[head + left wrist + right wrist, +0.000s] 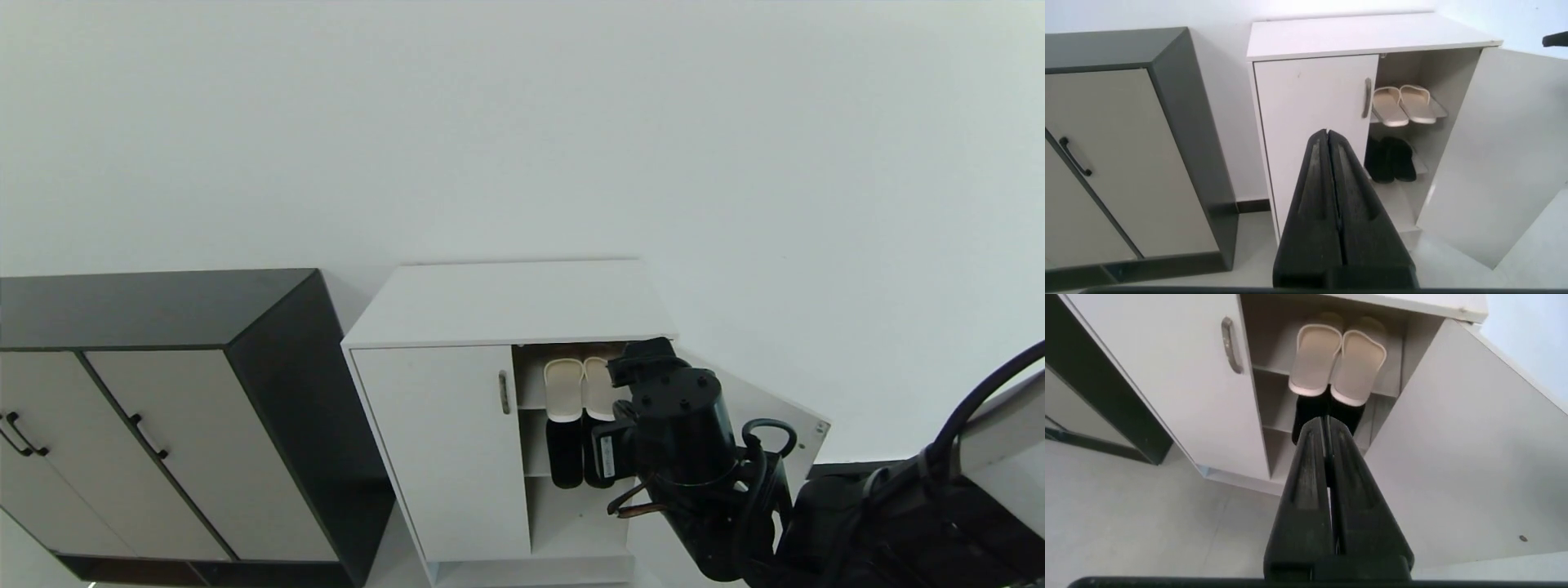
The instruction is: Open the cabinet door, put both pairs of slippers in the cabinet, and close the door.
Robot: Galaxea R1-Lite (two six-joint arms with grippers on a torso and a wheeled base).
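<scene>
The white cabinet stands with its right door swung open and its left door closed. A cream pair of slippers lies on the upper shelf, and a black pair on the shelf below. My right gripper is shut and empty, held in front of the open compartment, close to the open door. My left gripper is shut with nothing in it, back from the closed left door. The cream slippers and black slippers sit on their shelves.
A dark cabinet with light doors and black handles stands to the left of the white one, a narrow gap between them. A bare white wall is behind. Grey floor lies open in front of both cabinets.
</scene>
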